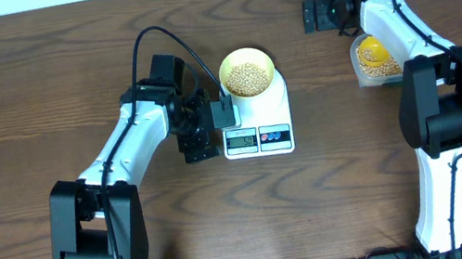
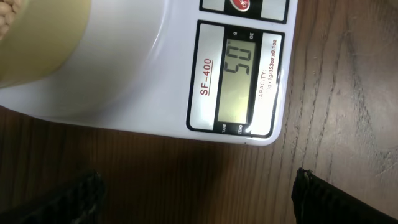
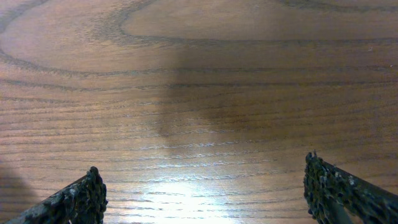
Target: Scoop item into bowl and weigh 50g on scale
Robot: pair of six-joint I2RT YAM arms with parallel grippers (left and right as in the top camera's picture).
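Left gripper (image 1: 212, 128) and right gripper (image 1: 312, 15) both stand wide open and hold nothing, while the bowl (image 1: 224, 79) of beans (image 1: 247, 76) sits on the scale (image 1: 276, 108).

We see the left gripper just beside the left edge of the scale, its two fingers (image 2: 74, 202) spread apart, with only the bare table (image 1: 17, 90) between them. From its wrist camera we read 50 on the display (image 2: 239, 81) of the scale. The bowl rests on the end of the scale away from the display, and the beans lie inside it. The right gripper is well apart from the scale, to its right and farther back, over bare wood. More to the right of the scale stands a clear tub (image 1: 358, 70) with more beans and a yellow scoop (image 1: 372, 51), partly hidden under the right arm (image 1: 435, 86).
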